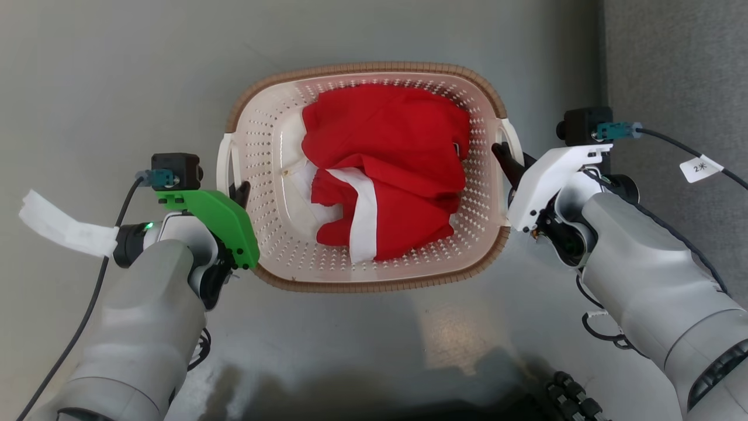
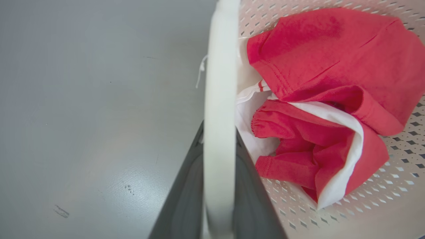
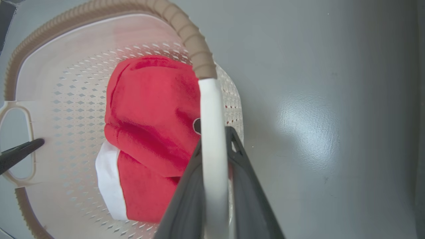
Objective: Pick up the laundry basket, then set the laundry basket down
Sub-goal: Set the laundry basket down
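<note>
The laundry basket [image 1: 274, 175], cream-pink with a brown rim [image 1: 362, 67], sits centred on the grey floor and holds red and white clothes [image 1: 385, 169]. My left gripper [image 1: 239, 194] is shut on its left white handle [image 1: 224, 161]. In the left wrist view that handle [image 2: 219, 83] runs between my dark fingers [image 2: 184, 189], with the left gripper [image 2: 219, 132] clamped around it. My right gripper [image 1: 504, 158] is shut on the right handle [image 1: 513, 137]. The right wrist view shows the right gripper [image 3: 214, 139] pinching the handle [image 3: 211, 106] beside the basket [image 3: 66, 66]. I cannot tell whether the basket is off the floor.
A darker grey strip of flooring [image 1: 672, 58] runs along the right. Cables with white tags [image 1: 701, 168] hang off both wrists. My dark base [image 1: 467, 397] shows at the bottom edge. Bare grey floor [image 1: 117, 70] surrounds the basket.
</note>
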### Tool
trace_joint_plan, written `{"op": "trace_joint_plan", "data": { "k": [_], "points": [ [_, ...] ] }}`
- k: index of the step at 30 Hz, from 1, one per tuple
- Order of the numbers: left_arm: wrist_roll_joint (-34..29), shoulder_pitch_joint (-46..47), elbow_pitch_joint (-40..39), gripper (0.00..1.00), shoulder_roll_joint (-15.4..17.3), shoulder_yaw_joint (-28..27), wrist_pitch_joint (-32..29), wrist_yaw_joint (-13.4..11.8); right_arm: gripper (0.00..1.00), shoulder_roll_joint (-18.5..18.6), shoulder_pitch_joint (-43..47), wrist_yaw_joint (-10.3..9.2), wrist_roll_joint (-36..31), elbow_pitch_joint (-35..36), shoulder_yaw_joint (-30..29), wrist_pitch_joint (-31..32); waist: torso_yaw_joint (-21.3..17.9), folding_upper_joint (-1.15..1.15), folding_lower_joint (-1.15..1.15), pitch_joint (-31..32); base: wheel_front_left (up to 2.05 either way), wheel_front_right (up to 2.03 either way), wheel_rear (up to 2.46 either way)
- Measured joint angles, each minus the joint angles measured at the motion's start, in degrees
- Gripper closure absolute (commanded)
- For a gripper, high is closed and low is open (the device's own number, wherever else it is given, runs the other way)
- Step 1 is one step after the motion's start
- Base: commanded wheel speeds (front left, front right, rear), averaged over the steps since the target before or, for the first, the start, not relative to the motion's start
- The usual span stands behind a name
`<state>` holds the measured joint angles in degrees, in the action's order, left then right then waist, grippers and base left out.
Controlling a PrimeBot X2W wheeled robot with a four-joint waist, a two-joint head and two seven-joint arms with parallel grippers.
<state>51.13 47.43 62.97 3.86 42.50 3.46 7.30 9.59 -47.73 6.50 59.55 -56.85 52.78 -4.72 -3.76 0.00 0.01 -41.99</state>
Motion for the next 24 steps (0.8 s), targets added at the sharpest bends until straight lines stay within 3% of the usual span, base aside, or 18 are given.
{"op": "trace_joint_plan", "data": {
  "k": [24],
  "points": [
    [-1.1, 2.3, 3.6, 1.00, -1.6, 0.3, 5.0, 0.0, 1.00, 0.1, -1.2, 0.03, 1.1, -0.8, 1.5, -4.6, 0.5, 0.00, 0.00, -6.3, 0.00, 0.00, 0.00]
  ]
}}
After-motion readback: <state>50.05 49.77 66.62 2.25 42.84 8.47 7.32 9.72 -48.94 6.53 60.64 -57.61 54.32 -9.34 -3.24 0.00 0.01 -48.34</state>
